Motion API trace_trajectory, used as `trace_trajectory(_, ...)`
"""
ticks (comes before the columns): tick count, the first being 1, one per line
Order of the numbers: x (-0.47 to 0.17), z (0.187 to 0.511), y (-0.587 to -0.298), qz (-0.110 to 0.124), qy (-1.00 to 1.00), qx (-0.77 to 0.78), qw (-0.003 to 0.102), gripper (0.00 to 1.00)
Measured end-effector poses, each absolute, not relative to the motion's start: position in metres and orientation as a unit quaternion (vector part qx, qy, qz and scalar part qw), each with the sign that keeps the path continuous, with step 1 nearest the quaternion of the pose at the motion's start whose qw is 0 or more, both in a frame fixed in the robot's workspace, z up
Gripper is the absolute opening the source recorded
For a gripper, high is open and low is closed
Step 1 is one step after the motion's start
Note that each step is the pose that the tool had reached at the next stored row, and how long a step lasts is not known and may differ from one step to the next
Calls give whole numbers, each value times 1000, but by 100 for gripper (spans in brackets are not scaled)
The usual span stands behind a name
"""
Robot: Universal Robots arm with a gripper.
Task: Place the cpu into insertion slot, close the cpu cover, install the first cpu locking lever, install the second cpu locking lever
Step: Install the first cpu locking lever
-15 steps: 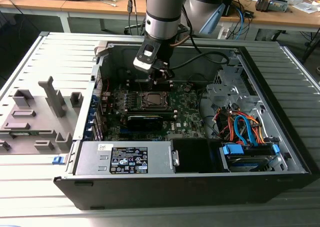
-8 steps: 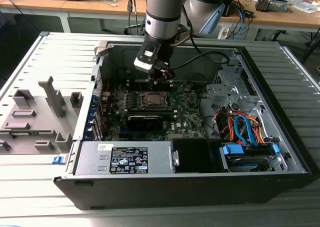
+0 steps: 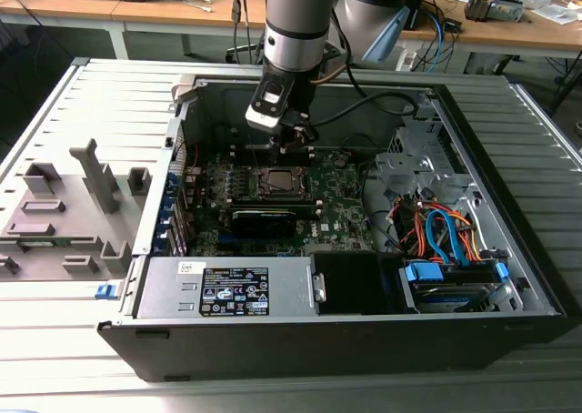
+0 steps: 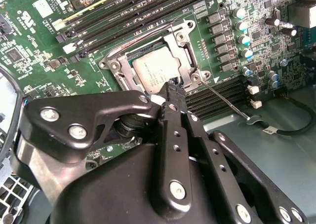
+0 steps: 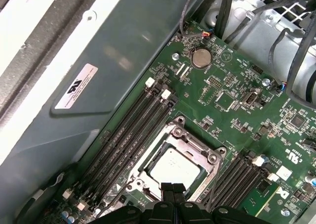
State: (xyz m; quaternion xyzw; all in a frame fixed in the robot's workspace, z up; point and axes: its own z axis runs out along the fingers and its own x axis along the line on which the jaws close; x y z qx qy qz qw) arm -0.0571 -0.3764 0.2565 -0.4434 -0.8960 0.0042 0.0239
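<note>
Silver cpu (image 5: 174, 167) under cpu cover (image 5: 191, 144) | closed gripper (image 5: 173, 187) at its edge

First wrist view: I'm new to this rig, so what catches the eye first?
In the first wrist view the silver cpu lies in the middle of the green motherboard, framed by the cpu cover. The black pincer, shut, hangs at the cover's edge.

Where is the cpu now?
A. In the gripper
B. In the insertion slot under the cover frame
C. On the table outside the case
B: in both wrist views the cpu lies in the insertion slot, the cpu cover framing its edges.
</note>
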Motion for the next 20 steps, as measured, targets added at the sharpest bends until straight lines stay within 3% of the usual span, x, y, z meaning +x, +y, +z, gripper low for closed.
trace_trajectory(20,-57,256,-376,5,-908,-419,24,11)
